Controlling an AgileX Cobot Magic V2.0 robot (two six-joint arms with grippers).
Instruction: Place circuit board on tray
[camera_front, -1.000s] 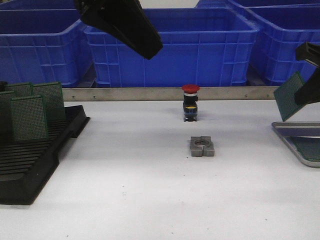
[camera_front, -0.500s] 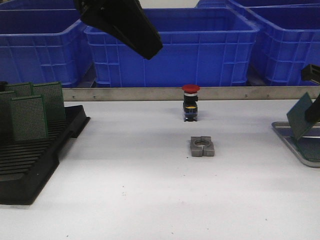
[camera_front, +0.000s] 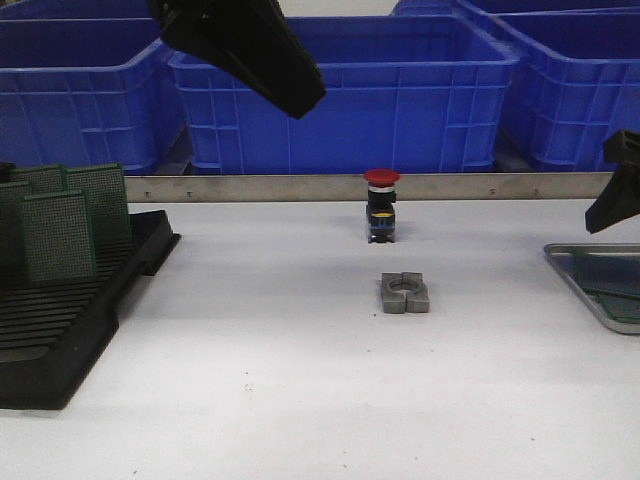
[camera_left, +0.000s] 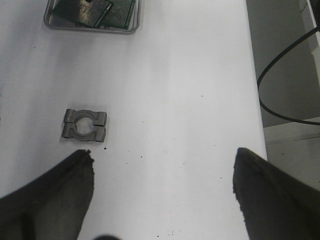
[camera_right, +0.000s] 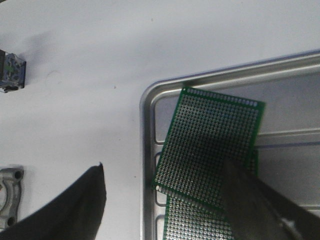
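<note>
The grey metal tray (camera_right: 148, 150) lies on the white table at the far right (camera_front: 575, 272). A green circuit board (camera_right: 210, 150) lies flat in it, partly on top of a second green board (camera_right: 200, 225). My right gripper (camera_right: 162, 165) is open and empty just above the tray's left edge; one finger is over the table, the other over the boards. It shows at the right edge of the front view (camera_front: 612, 200). My left gripper (camera_left: 163, 152) is open and empty, high over the table (camera_front: 300, 95). The tray with its boards also shows in the left wrist view (camera_left: 90, 31).
A black slotted rack (camera_front: 60, 330) at the left holds several upright green boards (camera_front: 60, 235). A red push-button (camera_front: 381, 205) and a grey metal clamp (camera_front: 404, 293) sit mid-table. Big blue crates (camera_front: 380, 90) stand behind a metal rail (camera_front: 300, 187).
My right gripper lowered the tilted green board into the tray and let it go. The board now lies flat and the gripper is still just above it. The left arm has not moved.
</note>
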